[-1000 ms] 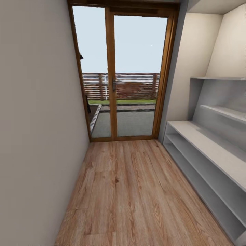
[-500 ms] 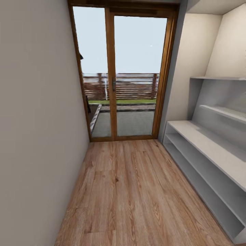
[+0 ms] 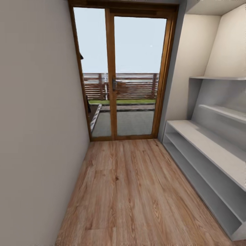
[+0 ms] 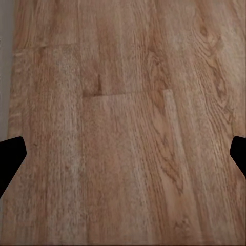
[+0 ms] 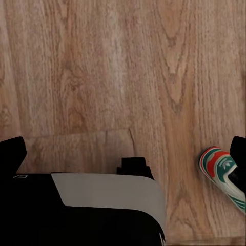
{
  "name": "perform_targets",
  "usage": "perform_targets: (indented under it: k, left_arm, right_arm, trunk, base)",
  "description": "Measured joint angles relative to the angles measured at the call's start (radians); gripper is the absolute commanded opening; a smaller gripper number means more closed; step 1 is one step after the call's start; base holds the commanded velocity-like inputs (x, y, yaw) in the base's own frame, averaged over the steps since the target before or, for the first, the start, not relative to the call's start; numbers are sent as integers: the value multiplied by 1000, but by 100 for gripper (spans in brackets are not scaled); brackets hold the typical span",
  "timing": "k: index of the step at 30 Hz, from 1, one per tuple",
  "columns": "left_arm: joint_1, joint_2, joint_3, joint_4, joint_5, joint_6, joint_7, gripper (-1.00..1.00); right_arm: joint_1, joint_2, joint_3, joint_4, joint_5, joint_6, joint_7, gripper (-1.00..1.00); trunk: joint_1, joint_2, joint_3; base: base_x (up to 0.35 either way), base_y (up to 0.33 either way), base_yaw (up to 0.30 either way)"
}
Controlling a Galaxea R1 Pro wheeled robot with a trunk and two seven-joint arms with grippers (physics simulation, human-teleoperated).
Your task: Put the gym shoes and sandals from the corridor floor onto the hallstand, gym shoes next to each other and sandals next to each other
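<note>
While the robot faces down the corridor, the head view takes in the corridor floor (image 3: 136, 191) running up to a glazed door (image 3: 123, 71) at the far end, a plain wall (image 3: 34, 119) along the left edge and the hallstand (image 3: 208, 145) along the right. Its flat top and both open shelf rows look bare, and no footwear lies on the boards seen from here. The judgement: this is the search-and-approach step, with nothing yet racked.

Over to the left wrist view, and the left gripper (image 4: 123, 154) hangs above bare planks. Its two dark fingertips (image 4: 11, 156) sit at opposite edges of the picture, so the jaws are spread wide with nothing between them.

Now the right wrist view, and here is the find: a gym shoe (image 5: 224, 176) lies on the floor, cut off by the picture's edge, red-orange and green trim on white. The visible end is rounded, probably the heel, though that is uncertain. Its long axis seems to run diagonally across the plank grain; which way the toe points cannot be told. The right gripper (image 5: 123, 154) also has its jaws spread apart and empty, above a black-and-grey part of the robot's own body (image 5: 92, 205).

The next move likely calls for swinging the right arm over that shoe and lining the jaws across its narrow width.
</note>
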Motion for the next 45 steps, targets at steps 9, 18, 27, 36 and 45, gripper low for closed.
perform_targets:
  k: [9, 18, 27, 36, 45]
  left_arm:
    - [0, 0, 0, 0, 0, 0, 0, 100]
    - [0, 0, 0, 0, 0, 0, 0, 100]
    - [0, 0, 0, 0, 0, 0, 0, 100]
    - [0, 0, 0, 0, 0, 0, 0, 100]
    - [0, 0, 0, 0, 0, 0, 0, 100]
  right_arm:
    - [0, 0, 0, 0, 0, 0, 0, 100]
    - [0, -1, 0, 0, 0, 0, 0, 100]
    - [0, 0, 0, 0, 0, 0, 0, 100]
    - [0, 0, 0, 1, 0, 0, 0, 100]
    - [0, 0, 0, 1, 0, 0, 0, 100]
  trunk:
    - [0, 0, 0]
    - [0, 0, 0]
    - [0, 0, 0]
    - [0, 0, 0]
    - [0, 0, 0]
  base:
    - [-198, 0, -16]
    - [-7, 0, -197]
    - [0, 0, -250]
    - [0, 0, -252]
    - [0, 0, -252]
